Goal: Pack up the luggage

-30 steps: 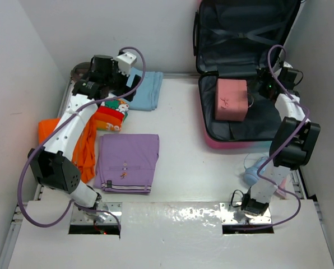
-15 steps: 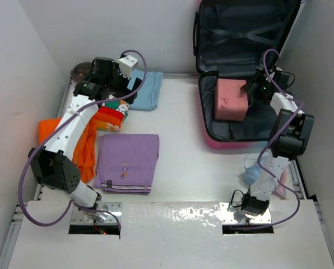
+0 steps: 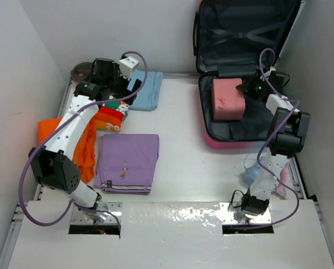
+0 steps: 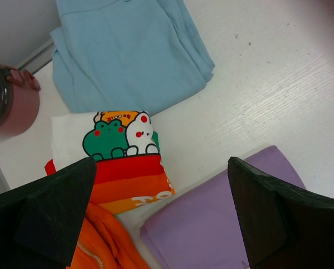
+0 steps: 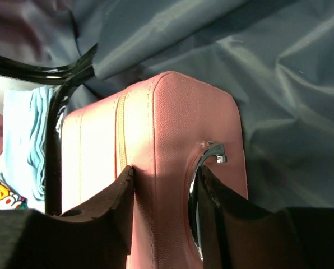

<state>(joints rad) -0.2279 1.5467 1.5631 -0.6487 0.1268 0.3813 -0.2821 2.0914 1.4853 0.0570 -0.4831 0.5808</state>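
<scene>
The luggage (image 3: 234, 143) lies open at the back right, its dark grey lining (image 5: 279, 84) facing up and its lid (image 3: 240, 33) leaning on the wall. Inside lies a small pink case (image 3: 226, 101). My right gripper (image 3: 246, 89) is shut on that pink case (image 5: 172, 129). One finger presses by the zip seam and the other sits against the metal handle mount, as the right wrist view (image 5: 164, 185) shows. My left gripper (image 3: 119, 92) hangs open over the clothes at the back left, nothing between its fingers (image 4: 161, 213).
On the table lie a folded purple garment (image 3: 128, 162), a striped frog shirt (image 3: 112, 115), a light blue folded piece (image 3: 145, 89) and an orange garment (image 3: 86, 143). A dark round pot (image 3: 80, 72) stands in the back left corner. A pale blue item (image 3: 252, 171) lies by the right arm.
My right gripper has moved left to the small pink case and closed on its side. The case has shifted slightly left. The left arm has hardly moved.
</scene>
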